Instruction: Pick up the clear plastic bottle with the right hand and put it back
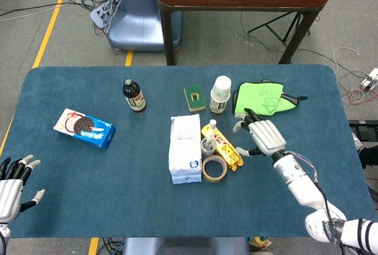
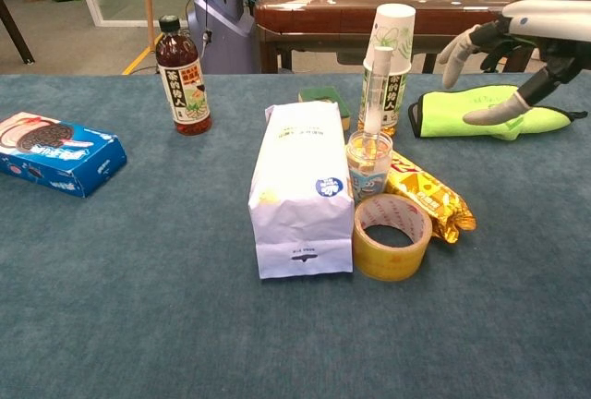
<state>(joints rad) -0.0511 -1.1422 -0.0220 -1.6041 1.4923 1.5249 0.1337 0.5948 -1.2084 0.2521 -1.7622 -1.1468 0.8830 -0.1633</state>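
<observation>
Right hand [image 1: 264, 136] is seen right of centre in the head view, fingers spread and holding nothing, above the blue table [image 1: 118, 172] just beside the yellow snack packet [image 1: 224, 146]. The tea bottle with white paper cups over its top stands upright above it in the frame, between the green sponge [image 1: 194, 97] and the lime-green cloth [image 1: 260, 99] (no contact with the hand). At the lower left corner the left hand [image 1: 12, 185] is held open, empty.
</observation>
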